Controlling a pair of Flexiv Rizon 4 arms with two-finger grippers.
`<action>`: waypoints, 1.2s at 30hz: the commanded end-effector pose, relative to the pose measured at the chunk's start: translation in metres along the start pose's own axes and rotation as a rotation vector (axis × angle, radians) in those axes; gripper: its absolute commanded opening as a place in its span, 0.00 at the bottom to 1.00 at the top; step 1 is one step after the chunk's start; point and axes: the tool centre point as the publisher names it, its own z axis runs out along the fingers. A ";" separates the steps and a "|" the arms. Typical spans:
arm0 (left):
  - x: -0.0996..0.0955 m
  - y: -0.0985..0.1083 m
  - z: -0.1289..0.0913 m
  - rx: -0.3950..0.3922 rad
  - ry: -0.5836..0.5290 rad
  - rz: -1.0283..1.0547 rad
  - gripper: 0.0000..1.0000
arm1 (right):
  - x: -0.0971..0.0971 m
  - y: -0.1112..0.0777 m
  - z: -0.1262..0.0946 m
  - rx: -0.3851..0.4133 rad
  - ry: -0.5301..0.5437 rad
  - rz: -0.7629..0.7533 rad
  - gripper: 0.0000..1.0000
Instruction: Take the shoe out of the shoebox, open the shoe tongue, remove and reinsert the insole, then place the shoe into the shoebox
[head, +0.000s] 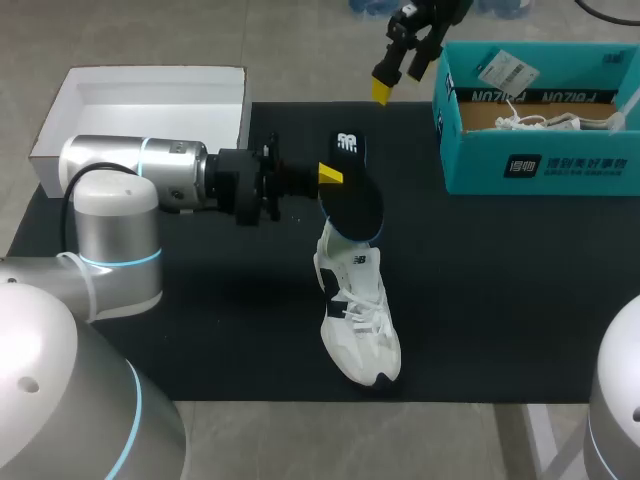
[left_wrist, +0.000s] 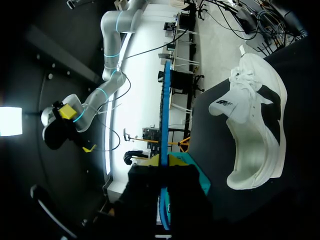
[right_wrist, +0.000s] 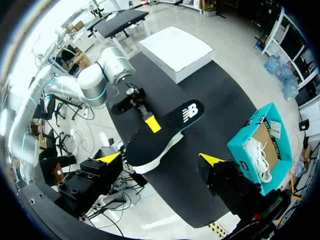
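Observation:
My left gripper (head: 332, 176) is shut on a black insole (head: 356, 190) with a blue underside and holds it above the heel of a white shoe (head: 358, 322). The shoe lies on the black mat (head: 500, 290), toe toward the front edge. In the left wrist view the insole (left_wrist: 164, 125) shows edge-on between the fingers, with the shoe (left_wrist: 255, 125) beside it. My right gripper (head: 400, 72) hangs open and empty high over the table's far side, next to the teal shoebox (head: 540, 165). From the right wrist view the insole (right_wrist: 165, 131) and left gripper (right_wrist: 146, 116) lie well below the open right gripper (right_wrist: 160, 159).
The open shoebox (right_wrist: 250, 150) stands at the back right, with white laces (head: 540, 122) and paper showing inside. A white box lid (head: 150, 105) lies at the back left, partly off the mat. Bare mat spreads to the right of the shoe.

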 end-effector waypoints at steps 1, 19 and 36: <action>-0.003 -0.004 0.003 -0.065 -0.019 0.001 0.00 | 0.005 0.000 -0.004 0.008 -0.015 0.001 1.00; -0.015 0.017 -0.001 0.164 0.123 -0.604 0.00 | 0.005 0.000 -0.004 0.008 -0.015 0.001 1.00; -0.020 0.019 -0.007 0.486 0.139 -1.356 0.00 | 0.005 0.000 -0.004 0.008 -0.015 0.001 1.00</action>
